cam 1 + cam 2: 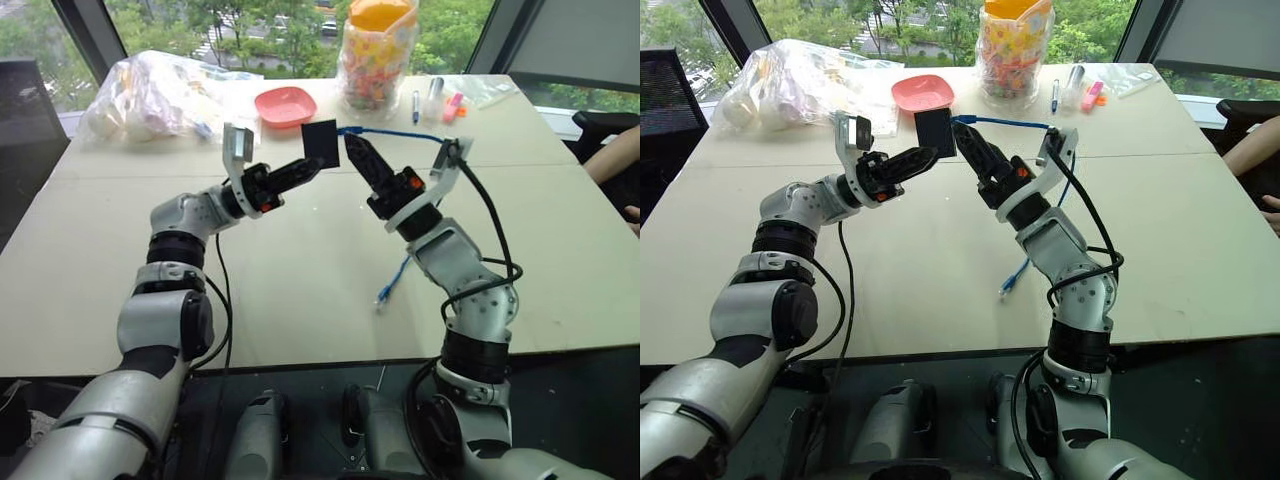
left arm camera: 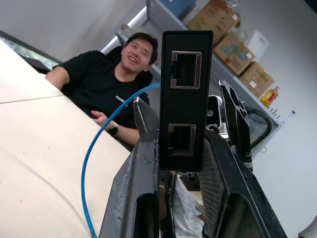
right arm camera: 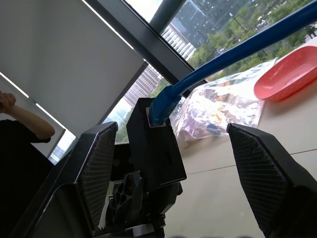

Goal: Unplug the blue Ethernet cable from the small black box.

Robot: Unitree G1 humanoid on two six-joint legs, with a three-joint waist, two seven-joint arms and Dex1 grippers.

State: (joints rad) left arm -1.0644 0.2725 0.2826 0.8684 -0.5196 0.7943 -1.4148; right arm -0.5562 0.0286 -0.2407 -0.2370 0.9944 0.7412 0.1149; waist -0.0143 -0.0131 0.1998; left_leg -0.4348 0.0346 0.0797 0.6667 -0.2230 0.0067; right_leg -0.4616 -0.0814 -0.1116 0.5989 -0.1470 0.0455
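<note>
Left gripper point(image 1: 312, 168) clamps the black box point(image 1: 321, 145); blue cable point(image 3: 218, 59) still plugged in, right gripper point(image 3: 173, 163) spread wide around it.

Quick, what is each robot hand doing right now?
Left gripper: shut on the small black box.
Right gripper: open, one finger on each side of the blue Ethernet cable, still plugged into the box.

Standing by tall windows point(image 1: 250, 30), pale desk point(image 1: 300, 300) in daylight.
Showing green trees outside; shelving point(image 2: 237, 64) holding cardboard boxes against a grey wall.
</note>
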